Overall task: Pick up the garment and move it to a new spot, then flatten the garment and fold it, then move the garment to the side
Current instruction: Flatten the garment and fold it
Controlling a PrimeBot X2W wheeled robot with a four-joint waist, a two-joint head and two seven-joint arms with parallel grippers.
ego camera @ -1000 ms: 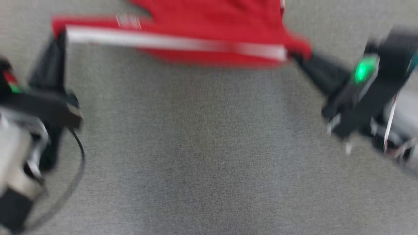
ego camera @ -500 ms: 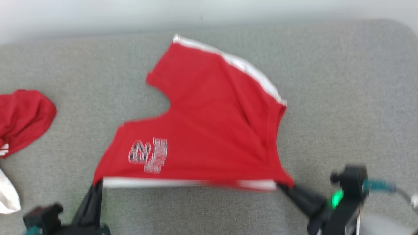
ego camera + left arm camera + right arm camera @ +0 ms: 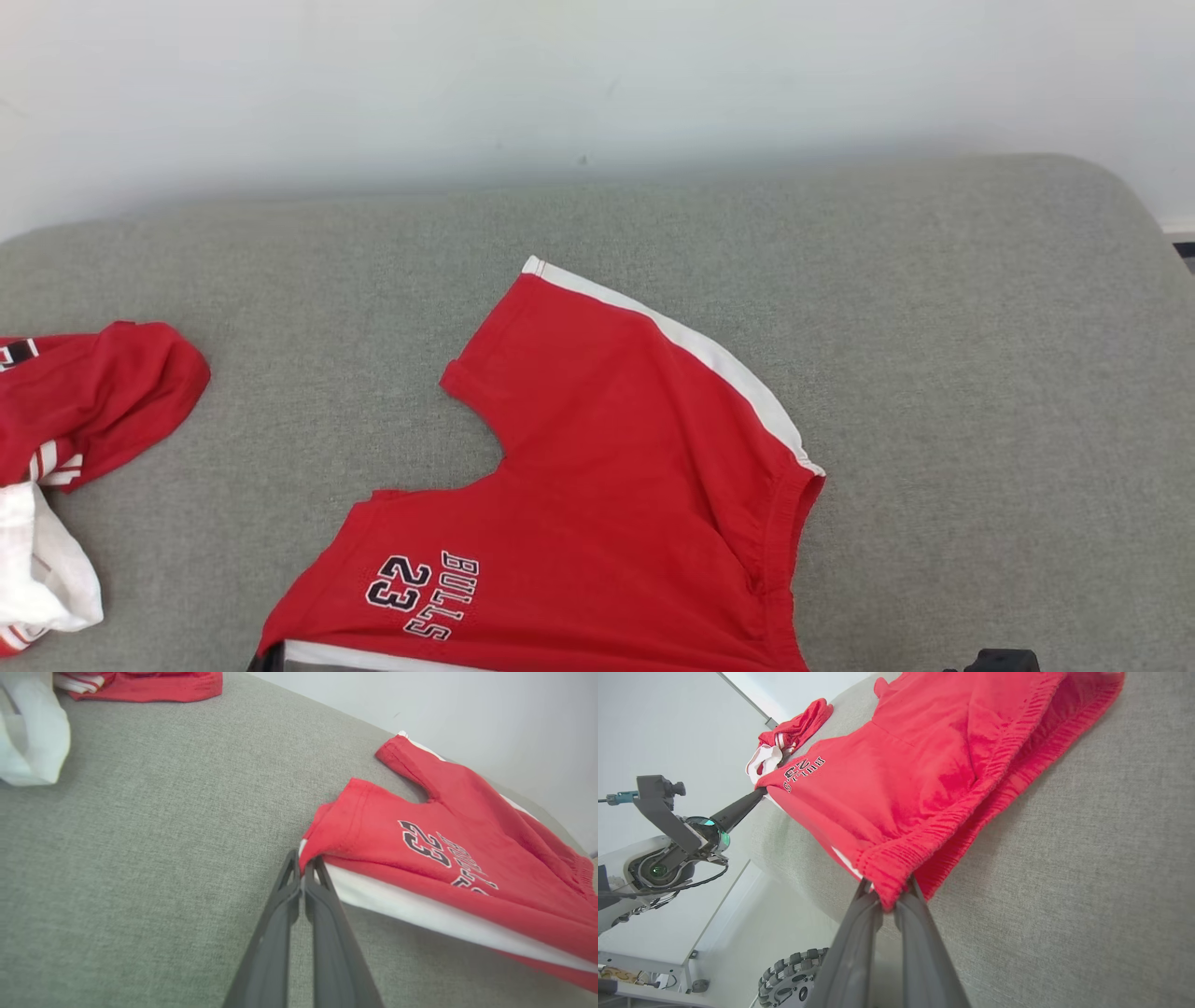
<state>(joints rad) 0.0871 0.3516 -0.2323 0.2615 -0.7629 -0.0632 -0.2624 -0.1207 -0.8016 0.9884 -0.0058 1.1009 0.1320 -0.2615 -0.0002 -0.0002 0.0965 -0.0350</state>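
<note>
**Held at both near corners, rest lying away**

Left tool (image 3: 302, 871) is pinched tight on the leg-hem corner, right tool (image 3: 888, 896) on the waistband corner. The red shorts (image 3: 607, 485) lie on the grey desk (image 3: 980, 373), stretching away from both. The held edge runs left to right, so neither arm looks nearer.

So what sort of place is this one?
Probably an indoor test room: a grey upholstered surface against a bare white wall, red shorts spread on it, more clothes heaped aside.
</note>
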